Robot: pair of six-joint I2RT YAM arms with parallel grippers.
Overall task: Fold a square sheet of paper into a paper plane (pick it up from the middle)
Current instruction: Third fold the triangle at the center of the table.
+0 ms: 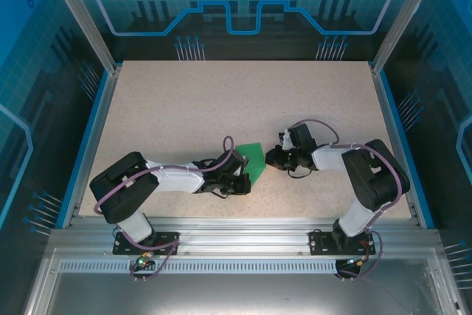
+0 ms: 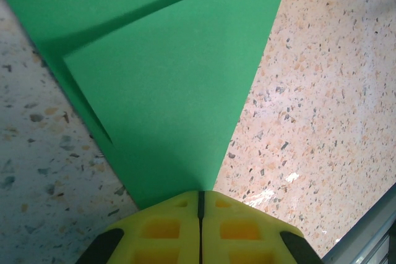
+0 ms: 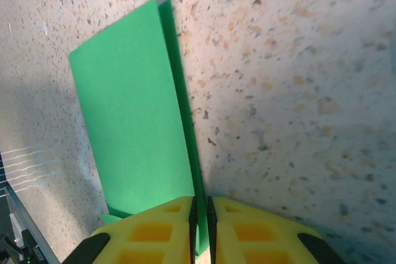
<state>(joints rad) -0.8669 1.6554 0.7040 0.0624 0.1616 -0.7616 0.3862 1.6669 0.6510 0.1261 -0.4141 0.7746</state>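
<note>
The green sheet of paper (image 1: 253,153) is folded into a narrow, layered shape and sits between the two arms at the table's middle. In the left wrist view the paper (image 2: 167,91) tapers to a point that runs into the seam of my left gripper (image 2: 200,193), whose yellow jaws are pressed together on it. In the right wrist view a folded edge of the paper (image 3: 136,128) passes between the black pads of my right gripper (image 3: 201,202), slightly open around it. From above, the left gripper (image 1: 244,169) holds the near corner and the right gripper (image 1: 270,158) is at the right edge.
The speckled tabletop (image 1: 221,94) stretches behind and to both sides of the paper. Blue rails (image 1: 87,145) border the table's left and right edges, and a metal beam (image 1: 243,230) carries both arm bases at the near edge.
</note>
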